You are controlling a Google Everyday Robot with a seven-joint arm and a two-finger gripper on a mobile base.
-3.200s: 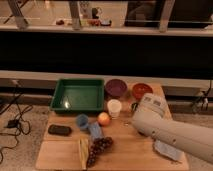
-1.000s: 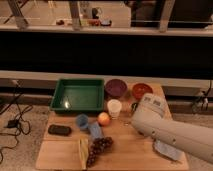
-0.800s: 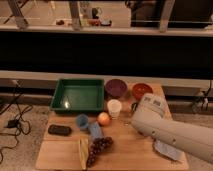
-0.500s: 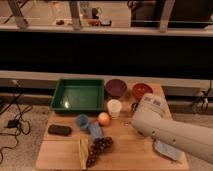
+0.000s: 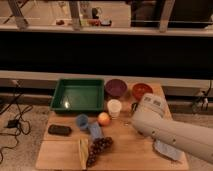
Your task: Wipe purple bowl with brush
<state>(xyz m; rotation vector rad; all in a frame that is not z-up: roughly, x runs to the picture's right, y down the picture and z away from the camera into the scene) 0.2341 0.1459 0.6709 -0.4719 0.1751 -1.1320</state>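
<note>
Lab/test area w/ wooden table (image 5: 125, 150), floor cables (image 5: 15, 117), dark windows (image 5: 105, 50).

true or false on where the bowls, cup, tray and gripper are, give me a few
1. The purple bowl sits right of the green tray. True.
2. The white cup is inside the tray. False: it stands on the table, in front of the purple bowl.
3. The orange-red bowl is left of the purple bowl. False: it is on its right.
4. The gripper is inside the purple bowl. False: it is above the table, at right.
5. Grapes lie near the table's front edge. True.
</note>
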